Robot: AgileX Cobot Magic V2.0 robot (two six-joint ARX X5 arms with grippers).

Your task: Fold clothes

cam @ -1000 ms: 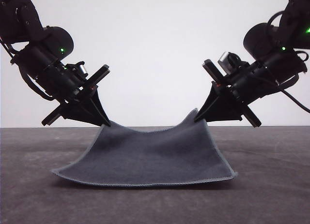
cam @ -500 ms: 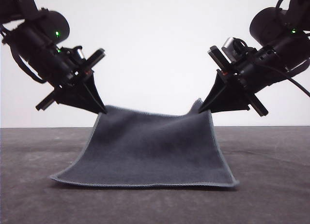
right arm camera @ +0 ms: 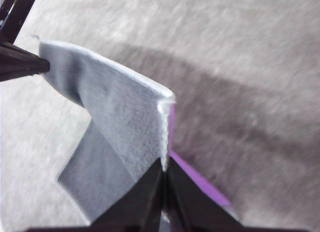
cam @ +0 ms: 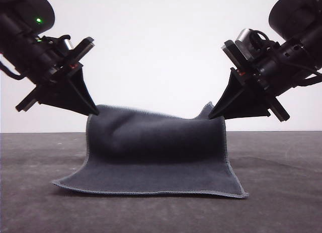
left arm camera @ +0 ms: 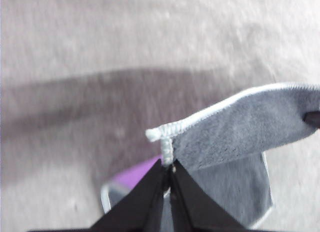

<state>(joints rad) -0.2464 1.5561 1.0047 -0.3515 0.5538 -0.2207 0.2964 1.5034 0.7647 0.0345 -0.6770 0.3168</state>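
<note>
The cloth [cam: 156,152] sits in the middle of the dark table [cam: 282,192]. Its front edge lies flat on the table, near the front edge. Its back edge is lifted up in the air, and the cloth sags a bit between the two lifted corners. The side we see from the front is dark grey, with a pale stitched edge.

The left gripper [cam: 95,112] is pinched tight on the back left corner of the cloth. The right gripper [cam: 211,116] is pinched tight on the back right corner. Both grippers hang above the table.

From the left wrist, the black fingers [left arm camera: 187,202] squeeze the stitched corner. A bit of purple shows underneath the cloth. From the right wrist, a purple strip shows too.
</note>
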